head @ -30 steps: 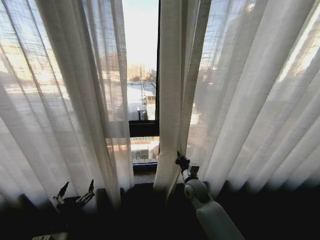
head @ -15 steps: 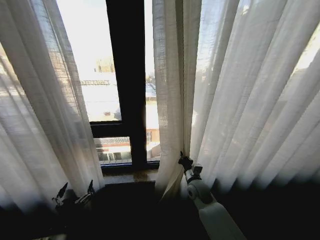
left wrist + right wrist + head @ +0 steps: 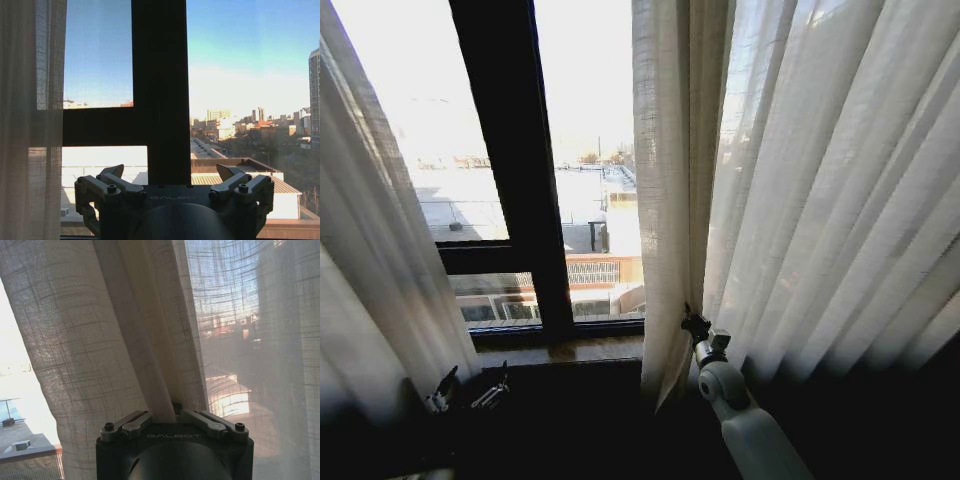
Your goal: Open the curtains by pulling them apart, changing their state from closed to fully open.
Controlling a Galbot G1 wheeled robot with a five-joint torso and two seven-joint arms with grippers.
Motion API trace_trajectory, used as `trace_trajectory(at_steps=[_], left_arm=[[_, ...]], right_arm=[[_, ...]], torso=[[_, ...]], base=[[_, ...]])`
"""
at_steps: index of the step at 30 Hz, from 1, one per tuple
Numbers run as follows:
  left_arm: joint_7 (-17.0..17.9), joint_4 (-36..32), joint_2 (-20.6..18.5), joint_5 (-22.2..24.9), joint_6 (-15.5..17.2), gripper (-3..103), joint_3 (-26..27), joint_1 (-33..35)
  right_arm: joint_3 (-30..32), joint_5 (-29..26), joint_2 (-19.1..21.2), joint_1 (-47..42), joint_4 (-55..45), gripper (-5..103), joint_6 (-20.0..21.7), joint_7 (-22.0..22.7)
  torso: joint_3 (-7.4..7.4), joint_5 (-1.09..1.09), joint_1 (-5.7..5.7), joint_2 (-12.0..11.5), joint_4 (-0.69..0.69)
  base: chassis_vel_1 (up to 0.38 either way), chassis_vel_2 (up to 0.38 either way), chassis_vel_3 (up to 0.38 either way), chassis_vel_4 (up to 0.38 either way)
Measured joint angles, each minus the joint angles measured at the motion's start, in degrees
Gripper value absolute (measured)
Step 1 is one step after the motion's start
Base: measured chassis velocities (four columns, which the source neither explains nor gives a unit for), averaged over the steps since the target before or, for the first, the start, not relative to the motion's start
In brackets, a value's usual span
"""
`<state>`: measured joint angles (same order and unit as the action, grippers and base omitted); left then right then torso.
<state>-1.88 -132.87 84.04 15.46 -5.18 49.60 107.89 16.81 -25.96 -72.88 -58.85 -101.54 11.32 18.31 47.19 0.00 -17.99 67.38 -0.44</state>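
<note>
The curtains hang as two sheer cream panels with a wide gap between them. The left panel [image 3: 365,260] is bunched at the view's left edge, and it also shows as the left panel [image 3: 22,125] in the left wrist view. The right panel [image 3: 800,200] covers the right half. My right gripper [image 3: 692,324] is shut on a fold at that panel's inner edge; the right wrist view shows the fold [image 3: 150,390] pinched in the right gripper [image 3: 163,416]. Low at the left, my left gripper [image 3: 468,388] is open and holds nothing, and the left gripper [image 3: 170,174] faces bare glass.
A dark window frame [image 3: 510,180] with a vertical bar and a crossbar stands in the gap, above a brown sill [image 3: 570,350]. Beyond the glass lie rooftops and city buildings. The area below the sill is dark.
The camera has shifted right, so the window bar slid left in the picture. The gap between the panels has grown much wider. The right gripper still holds the right panel's edge.
</note>
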Motion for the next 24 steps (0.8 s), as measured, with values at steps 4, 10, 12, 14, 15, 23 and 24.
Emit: trace_trajectory(at_steps=[4, 10, 12, 14, 15, 23, 24], left_arm=[[0.0, 0.1, 0.0, 0.0, -0.1, 100, -0.2, -0.1], [-0.1, 0.1, 0.1, -0.2, -0.1, 100, -0.3, -0.1], [-0.1, 0.1, 0.1, -0.2, -0.1, 100, -0.2, 0.0], [-0.1, 0.1, 0.2, -0.3, -0.1, 100, -0.2, 0.0], [-0.1, 0.1, 0.2, -0.3, -0.1, 100, -0.2, 0.0], [-0.2, -0.2, 0.4, -0.8, -0.2, 100, -0.4, 0.3], [-0.2, -0.2, 0.4, -0.8, -0.2, 100, -0.4, 0.3]], right_arm=[[0.6, 0.0, 0.0, -0.6, -0.1, 0, -0.3, -0.2], [1.0, 0.0, 0.3, -0.7, -0.1, 0, -0.3, -0.2], [1.1, 0.0, 0.3, -0.6, -0.2, 0, -0.3, -0.2], [1.2, 0.0, 0.3, -0.5, -0.2, 0, -0.3, -0.2], [1.2, 0.0, 0.3, -0.5, -0.2, 0, -0.3, -0.2], [1.6, 0.0, 0.4, -0.9, -0.4, 0, -0.5, -0.3], [1.6, 0.0, 0.4, -0.9, -0.4, 0, -0.5, -0.3]], torso=[[0.00, 0.02, 0.01, 0.0, -0.01], [0.00, -0.01, 0.00, 0.0, 0.00], [0.00, 0.01, 0.00, 0.0, 0.02], [0.00, 0.02, 0.00, 0.0, 0.00], [0.00, 0.02, 0.00, 0.0, 0.00], [0.00, 0.02, 0.00, 0.0, 0.01], [0.00, 0.02, 0.00, 0.0, 0.01]], base=[[-0.332, -0.357, 0.345, 0.357], [-0.349, -0.353, 0.330, 0.357], [-0.361, -0.338, 0.371, 0.349], [-0.366, -0.352, 0.363, 0.353], [-0.363, -0.352, 0.363, 0.344], [-0.368, -0.352, 0.362, 0.352], [-0.350, -0.333, 0.353, 0.351]])
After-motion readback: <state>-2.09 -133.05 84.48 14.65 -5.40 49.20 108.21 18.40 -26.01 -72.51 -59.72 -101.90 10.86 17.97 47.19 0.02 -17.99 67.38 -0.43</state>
